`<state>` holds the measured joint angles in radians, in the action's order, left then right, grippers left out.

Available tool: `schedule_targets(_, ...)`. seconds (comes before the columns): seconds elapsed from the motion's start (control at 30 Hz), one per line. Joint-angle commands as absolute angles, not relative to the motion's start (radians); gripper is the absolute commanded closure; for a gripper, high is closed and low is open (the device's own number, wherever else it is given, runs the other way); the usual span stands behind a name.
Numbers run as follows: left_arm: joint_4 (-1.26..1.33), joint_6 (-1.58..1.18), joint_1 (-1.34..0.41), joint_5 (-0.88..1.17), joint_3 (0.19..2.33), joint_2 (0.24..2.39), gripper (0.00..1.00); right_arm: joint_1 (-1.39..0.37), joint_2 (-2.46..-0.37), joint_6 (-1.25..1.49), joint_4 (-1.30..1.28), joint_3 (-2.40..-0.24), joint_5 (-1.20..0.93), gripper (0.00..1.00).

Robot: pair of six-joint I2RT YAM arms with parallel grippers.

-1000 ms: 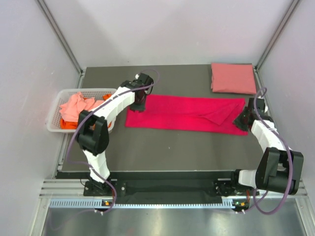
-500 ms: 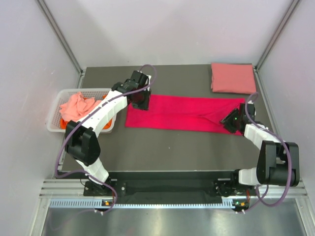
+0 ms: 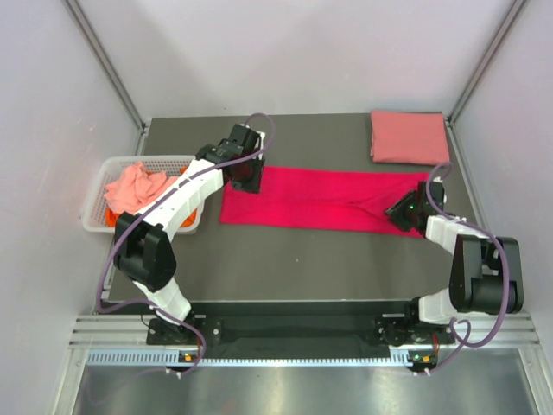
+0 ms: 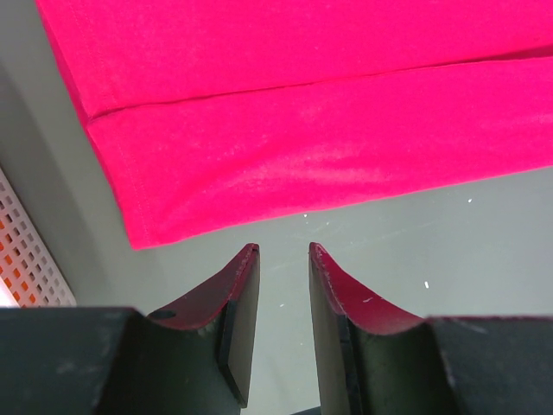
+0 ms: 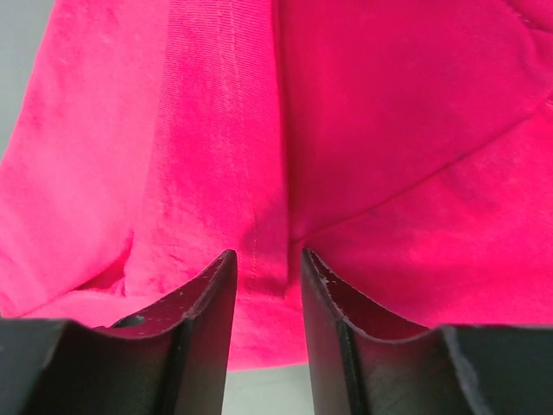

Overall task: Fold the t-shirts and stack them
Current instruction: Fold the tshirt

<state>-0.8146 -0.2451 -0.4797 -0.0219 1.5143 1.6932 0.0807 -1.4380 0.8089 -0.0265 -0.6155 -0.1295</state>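
Note:
The bright magenta-red t-shirt (image 3: 324, 199) lies as a long folded strip across the table's middle. My left gripper (image 3: 246, 180) is open and empty at its far left corner; in the left wrist view the gripper (image 4: 283, 252) is over bare table just short of the shirt's hem (image 4: 285, 164). My right gripper (image 3: 400, 212) is open over the strip's right end; in the right wrist view the gripper (image 5: 266, 257) straddles a fold of the shirt (image 5: 363, 130) near its edge. A folded salmon pink t-shirt (image 3: 410, 137) lies at the back right.
A white slotted basket (image 3: 93, 210) stands on the table at its left edge, holding a crumpled pale coral shirt (image 3: 134, 186) with orange cloth (image 3: 117, 220) beneath it. Its wall shows in the left wrist view (image 4: 26, 259). Grey walls and metal posts enclose the table.
My right gripper has moved left onto the magenta shirt's right end. My left arm has swung and turned its gripper at the shirt's far left corner. Little change in the last half second.

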Motion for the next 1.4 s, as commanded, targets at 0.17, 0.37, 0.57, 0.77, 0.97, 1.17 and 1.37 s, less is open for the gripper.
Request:
schedule_targets(0.17, -0.776, -0.229, -0.482, -0.054, 1.497, 1.649, 0.66, 0.063, -1.473, 0.827, 0.060, -0.646, -0.146, 0.78)
schedule_targets(0.37, -0.770, -0.229, -0.482, -0.054, 1.494, 1.654, 0.66, 0.055, -1.485, 0.827, 0.118, -0.675, -0.199, 0.94)
schedule_targets(0.57, -0.775, -0.227, -0.482, -0.057, 1.491, 1.666, 0.66, 0.040, -1.531, 0.830, 0.199, -0.724, -0.248, 0.96)
schedule_targets(0.77, -0.773, -0.225, -0.482, -0.066, 1.486, 1.666, 0.65, 0.012, -1.609, 0.833, 0.203, -0.807, -0.264, 0.96)
schedule_targets(0.97, -0.776, -0.227, -0.482, -0.060, 1.489, 1.680, 0.65, 0.008, -1.664, 0.833, 0.196, -0.865, -0.259, 0.96)
schedule_targets(1.17, -0.776, -0.227, -0.483, -0.057, 1.491, 1.683, 0.65, -0.023, -1.721, 0.839, 0.196, -0.907, -0.258, 0.96)
schedule_targets(1.37, -0.779, -0.227, -0.483, -0.064, 1.493, 1.687, 0.65, -0.038, -1.735, 0.851, 0.209, -0.925, -0.256, 1.00)
